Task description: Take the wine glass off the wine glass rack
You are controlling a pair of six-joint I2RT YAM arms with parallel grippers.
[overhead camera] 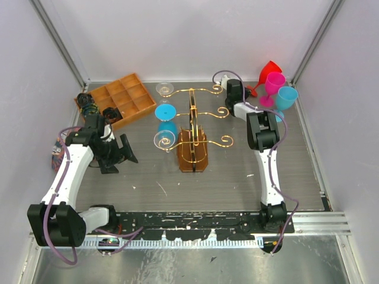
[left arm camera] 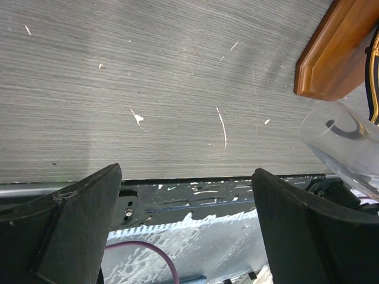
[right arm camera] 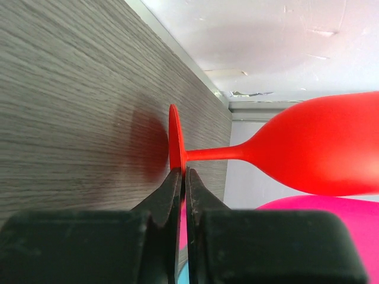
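- Left wrist view, nearest: the left gripper (left arm camera: 186, 177) stands with its jaws wide apart, holding nothing, with only bare table (left arm camera: 148, 89) between them. A clear glass (left arm camera: 340, 142) and a corner of the amber base (left arm camera: 334, 50) enter at the right.
- Top view, mid-table: this gripper lies left of the wine glass rack (overhead camera: 192, 127), apart from it. Clear and blue glasses (overhead camera: 166, 111) hang on the rack's left arms.
- Right wrist view: the right gripper (right arm camera: 182, 174) is pinched tight on the foot rim of the red wine glass (right arm camera: 320, 148). The top view does not resolve this grip.
- Top view, far: the red wine glass is off the rack, tilted at the far right corner beside a pink glass (overhead camera: 273, 83) and a light blue glass (overhead camera: 286, 97). A compartmented tray (overhead camera: 121, 97) lies far left.
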